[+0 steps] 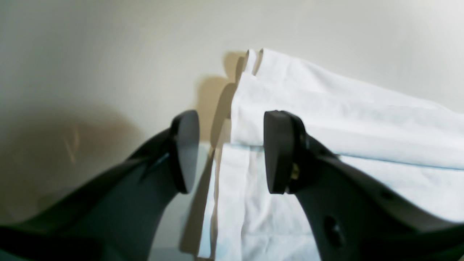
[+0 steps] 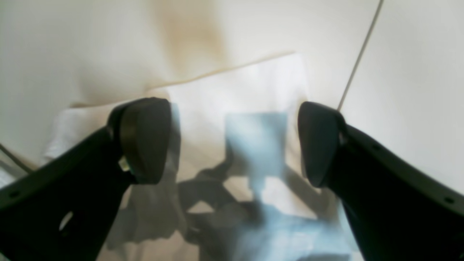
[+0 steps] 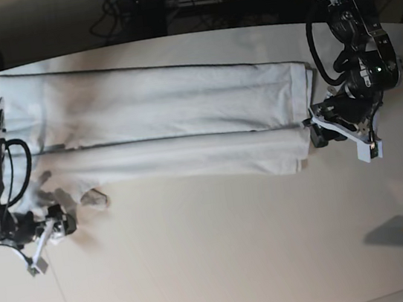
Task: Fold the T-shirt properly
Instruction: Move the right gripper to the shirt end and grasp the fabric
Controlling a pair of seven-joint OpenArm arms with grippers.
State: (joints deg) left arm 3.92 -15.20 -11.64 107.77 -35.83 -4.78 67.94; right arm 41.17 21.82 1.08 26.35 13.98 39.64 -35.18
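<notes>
Base view gives me the T-shirt (image 3: 168, 125) folded into a long band across the counter (image 3: 223, 253). My left hand (image 1: 230, 152) sits at one short end, its fingers apart and empty, straddling the cloth's corner edge. My right hand (image 2: 233, 143) hovers over the opposite end, fingers spread wide, gripping nothing.

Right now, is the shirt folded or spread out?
Folded. The shirt lies as a long narrow strip, its sides turned in, layered edges showing in the left wrist view.
</notes>
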